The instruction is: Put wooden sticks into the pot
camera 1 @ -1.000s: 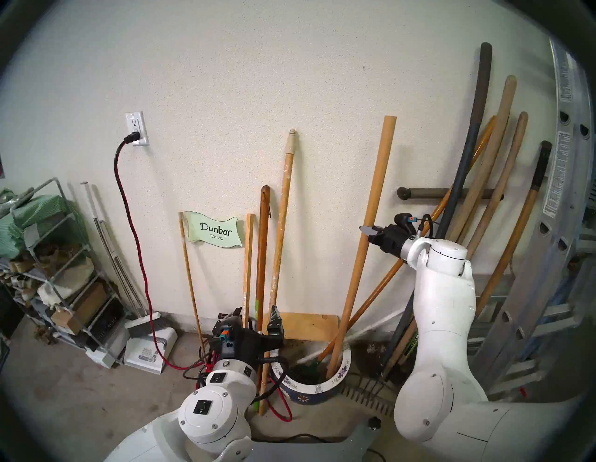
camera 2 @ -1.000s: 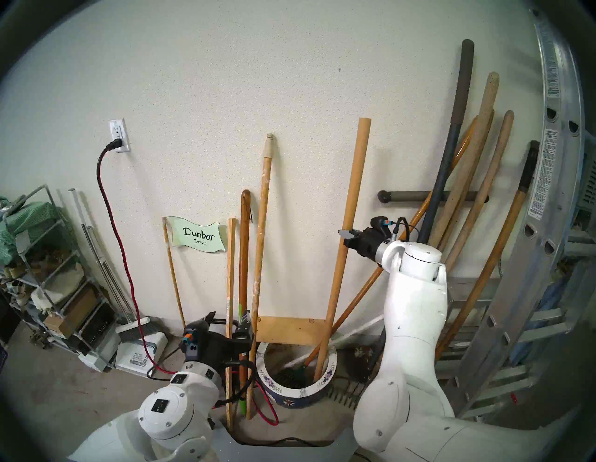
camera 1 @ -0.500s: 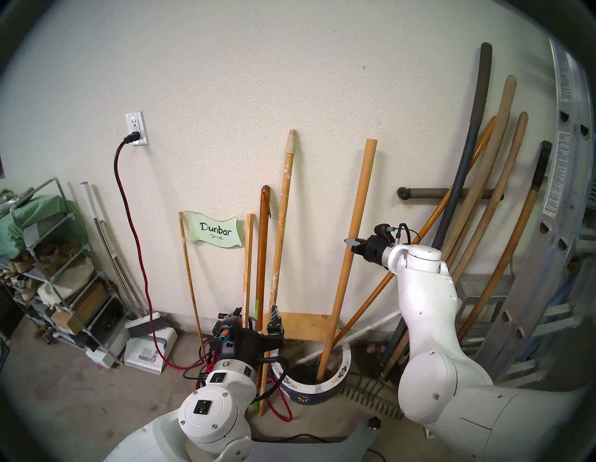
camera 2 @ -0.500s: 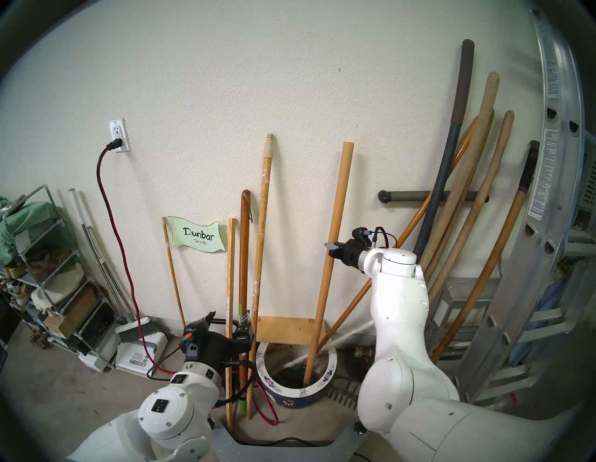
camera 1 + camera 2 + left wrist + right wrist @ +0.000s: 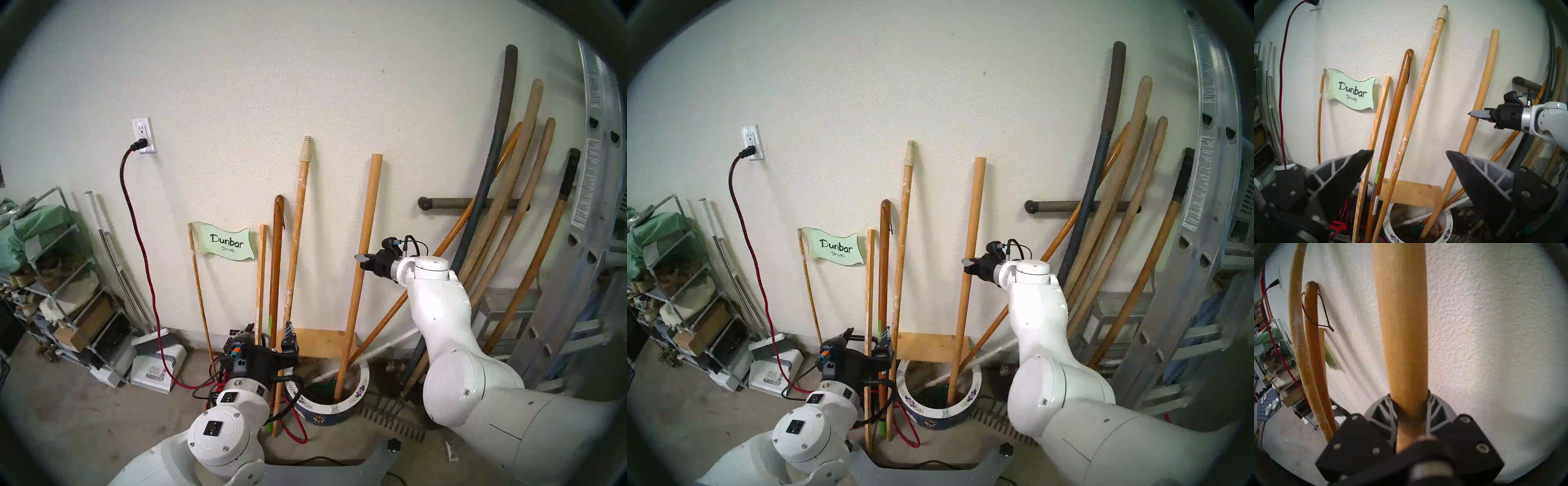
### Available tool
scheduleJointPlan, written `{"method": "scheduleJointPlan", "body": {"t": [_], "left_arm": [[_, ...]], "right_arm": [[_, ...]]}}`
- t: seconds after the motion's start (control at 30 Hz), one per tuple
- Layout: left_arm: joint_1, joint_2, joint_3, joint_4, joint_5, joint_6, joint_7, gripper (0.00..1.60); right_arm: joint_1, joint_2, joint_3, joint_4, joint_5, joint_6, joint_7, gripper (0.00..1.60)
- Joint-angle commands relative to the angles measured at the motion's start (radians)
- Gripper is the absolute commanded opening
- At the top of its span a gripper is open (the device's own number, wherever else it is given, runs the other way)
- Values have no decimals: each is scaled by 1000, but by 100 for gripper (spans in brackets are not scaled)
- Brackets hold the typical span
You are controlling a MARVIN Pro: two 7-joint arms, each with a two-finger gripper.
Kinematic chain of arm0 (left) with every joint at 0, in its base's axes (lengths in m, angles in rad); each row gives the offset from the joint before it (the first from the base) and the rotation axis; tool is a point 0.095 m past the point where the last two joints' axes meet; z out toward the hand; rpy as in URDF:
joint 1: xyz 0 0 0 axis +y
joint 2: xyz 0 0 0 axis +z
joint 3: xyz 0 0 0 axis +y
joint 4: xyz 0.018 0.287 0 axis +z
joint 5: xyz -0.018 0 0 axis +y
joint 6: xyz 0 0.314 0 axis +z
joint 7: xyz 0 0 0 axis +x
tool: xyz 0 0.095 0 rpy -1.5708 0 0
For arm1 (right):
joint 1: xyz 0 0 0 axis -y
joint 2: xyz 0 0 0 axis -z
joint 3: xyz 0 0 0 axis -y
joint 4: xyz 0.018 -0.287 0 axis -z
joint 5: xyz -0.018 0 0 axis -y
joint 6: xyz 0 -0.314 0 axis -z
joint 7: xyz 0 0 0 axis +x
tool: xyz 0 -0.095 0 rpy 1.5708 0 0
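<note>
My right gripper (image 5: 360,260) is shut on the plain pale dowel (image 5: 364,237) about halfway up, and the right wrist view shows its fingers (image 5: 1437,405) clamped on both sides. The dowel leans near the wall with its lower end inside the pot (image 5: 339,406), which has a blue body and a white flowered rim. To the pot's left, the dark red-brown stick (image 5: 277,254) and the paint-flecked stick (image 5: 297,237) lean on the wall. My left gripper (image 5: 269,334) is open low in front of these two, holding nothing.
A thin pale slat (image 5: 261,271) and a "Dunbar Drive" flag (image 5: 227,242) stand left of the sticks. An orange-handled tool (image 5: 407,298) also rests in the pot. Tool handles (image 5: 509,220) and a ladder (image 5: 583,237) crowd the right. A shelf rack (image 5: 57,288), dustpan (image 5: 156,366) and red cord (image 5: 149,288) are left.
My right gripper has moved left and down with the dowel. The dowel's top has dropped along the wall and its lower end sits deeper in the pot. The left arm has not moved.
</note>
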Motion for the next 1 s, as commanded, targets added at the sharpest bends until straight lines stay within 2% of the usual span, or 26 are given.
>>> {"method": "scheduleJointPlan", "body": {"t": [0.0,0.27,0.37,0.4,0.43,0.47,0.53,0.7,0.97], "left_arm": [[-2,0,-1,0,1,2,2,160],[-3,1,1,0,1,1,3,160],[-4,1,1,0,0,1,3,160],[-4,2,1,0,0,1,4,160],[-4,2,1,0,0,1,4,160],[-4,2,2,0,0,1,4,160],[-5,2,2,0,0,0,4,160],[-6,3,3,0,-1,0,5,160],[-7,5,4,0,-2,-1,7,160]], "right_arm": [[92,4,-9,103,-6,-64,-51,0],[140,18,3,204,-9,-102,-98,0],[152,27,5,230,-9,-116,-101,61],[154,29,5,233,-8,-118,-99,66],[154,31,7,230,-7,-119,-95,90],[154,32,7,231,-7,-123,-95,137],[153,35,9,226,-6,-127,-88,160],[125,30,21,162,3,-121,-58,160],[77,19,51,28,38,-73,52,160]]}}
